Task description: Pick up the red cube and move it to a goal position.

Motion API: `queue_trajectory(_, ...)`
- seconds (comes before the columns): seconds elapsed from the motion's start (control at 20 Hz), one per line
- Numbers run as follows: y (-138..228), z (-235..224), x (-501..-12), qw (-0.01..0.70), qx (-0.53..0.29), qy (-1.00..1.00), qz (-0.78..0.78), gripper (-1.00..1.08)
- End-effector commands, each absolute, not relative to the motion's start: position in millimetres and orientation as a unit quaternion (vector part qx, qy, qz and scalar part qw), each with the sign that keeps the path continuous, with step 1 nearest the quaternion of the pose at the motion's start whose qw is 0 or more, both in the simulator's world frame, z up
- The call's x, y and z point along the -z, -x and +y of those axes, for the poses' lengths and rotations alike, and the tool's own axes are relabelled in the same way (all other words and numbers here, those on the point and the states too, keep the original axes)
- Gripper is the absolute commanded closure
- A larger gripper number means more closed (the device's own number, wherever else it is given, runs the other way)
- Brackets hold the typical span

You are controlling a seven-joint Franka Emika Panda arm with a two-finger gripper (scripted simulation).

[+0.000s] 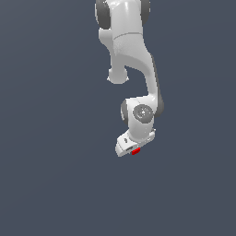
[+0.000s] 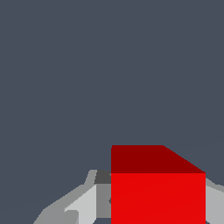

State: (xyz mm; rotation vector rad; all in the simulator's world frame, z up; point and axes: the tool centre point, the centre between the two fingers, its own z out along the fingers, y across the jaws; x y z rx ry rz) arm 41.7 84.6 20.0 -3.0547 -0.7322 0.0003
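Red cube (image 2: 157, 192): tiny, plain, bright; sits between the fingers (image 2: 83, 205) of the white gripper (image 1: 133, 150), apparently clamped on opposite flat faces. Carrying surface indistinct, edges unseen. Likely rigid, light, smooth; best held square across parallel sides, centred, to avoid twisting.

Sim scene, not a real room. Backdrop is one flat slate-grey fill in both views: no texture, no horizon, no visible edge between floor and wall. White Panda arm (image 1: 133, 69) renders with smooth untextured shading and dark joint bands. Red cube (image 2: 157, 192) is pure flat colour, with one darker face and hard polygon edges in the wrist view. No furniture or fixtures of any kind visible.
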Motion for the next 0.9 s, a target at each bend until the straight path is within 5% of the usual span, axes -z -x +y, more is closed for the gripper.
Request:
queue_trajectory(0.0,-42,85,-20,0.0,0.0,0.972,-0.233,1.08)
queue_trajectory(0.85,-31,63,-87,0.0,0.0,0.972,-0.233,1.08)
